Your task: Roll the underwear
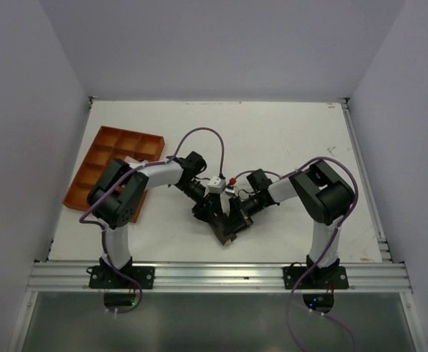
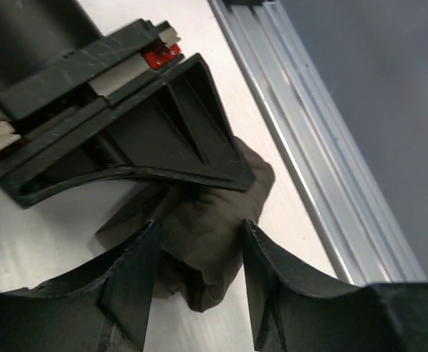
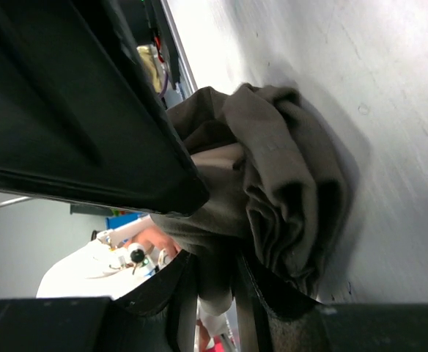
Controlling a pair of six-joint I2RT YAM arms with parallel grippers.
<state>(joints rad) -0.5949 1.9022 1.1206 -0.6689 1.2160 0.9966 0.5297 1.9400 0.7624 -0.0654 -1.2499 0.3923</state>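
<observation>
The underwear (image 1: pixel 229 229), a dark brownish-grey cloth, lies bunched in folds on the white table near the front edge, between both arms. In the left wrist view the underwear (image 2: pixel 203 246) lies between my left gripper (image 2: pixel 201 227) fingers, which stand apart on either side of it. My right gripper (image 3: pixel 212 290) has its fingers close together on a fold of the underwear (image 3: pixel 287 191), the rest bulging in thick folds beside it. The right gripper's black finger (image 2: pixel 177 139) lies across the top of the cloth. The tan waistband barely shows.
An orange compartment tray (image 1: pixel 100 158) stands at the back left of the table. The aluminium rail (image 1: pixel 214 275) along the table's front edge runs close to the cloth, and shows in the left wrist view (image 2: pixel 324 183). White walls enclose the table.
</observation>
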